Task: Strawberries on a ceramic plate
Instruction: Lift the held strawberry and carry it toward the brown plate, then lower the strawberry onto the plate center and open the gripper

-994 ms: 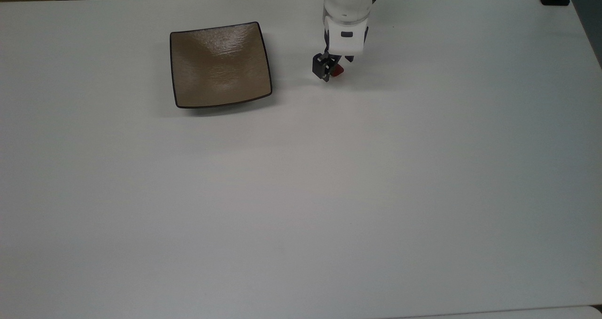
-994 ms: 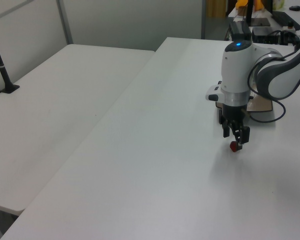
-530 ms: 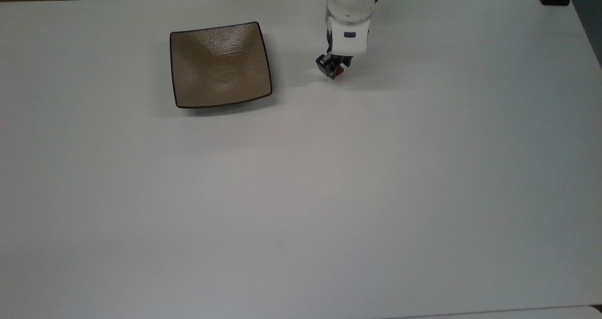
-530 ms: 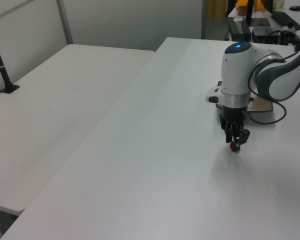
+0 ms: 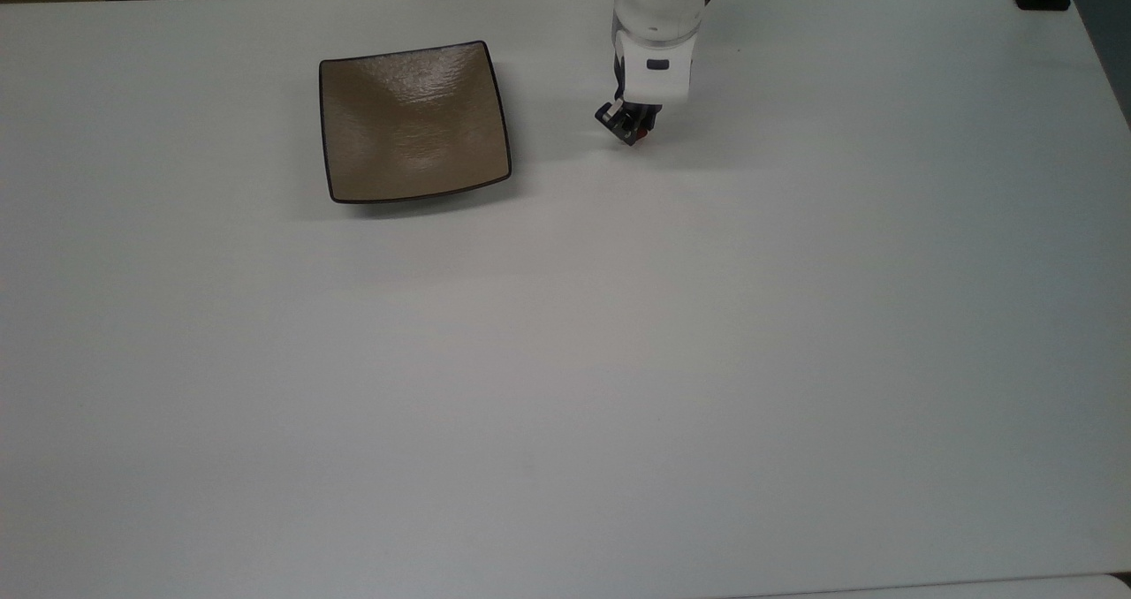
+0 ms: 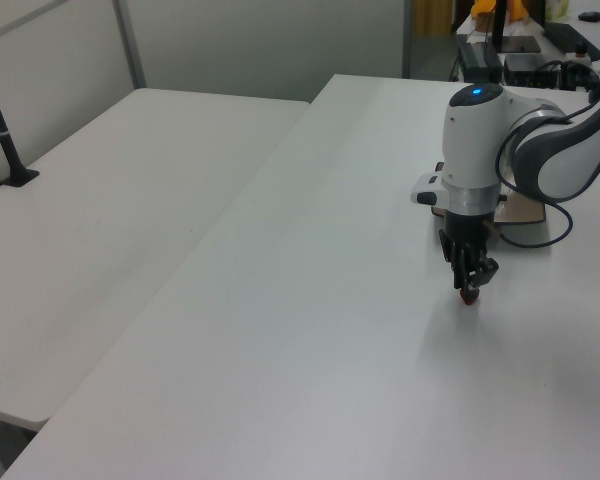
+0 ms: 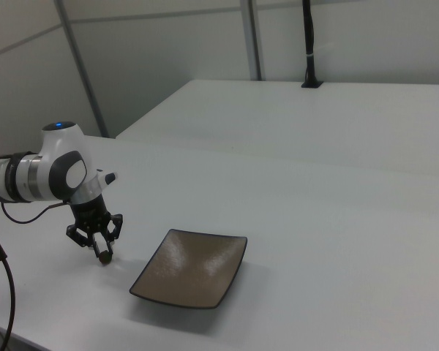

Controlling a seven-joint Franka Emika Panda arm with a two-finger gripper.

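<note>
Top view puts the gripper low over the table, its two fingers drawn in on the strawberry, of which just a sliver of red peeks out beneath the fingertips; left view agrees, a small red spot sitting between the dark fingers right at the table surface; right view shows the fruit as a dark lump under the fingers, touching or nearly touching the tabletop, and which of the two I cannot tell; the pinch looks shallow, near the fruit's upper part, so on lifting the strawberry could slip out or roll away, being small and rounded; too hard a squeeze could bruise or squash it; farther off, to the top view's left of the gripper and well apart from it, lies the ceramic plate, bare, with upturned corners and a raised rim; a carry kept too low could catch the near rim and knock the fruit loose, and a release from too high could let it bounce or roll off the glossy surface.
</note>
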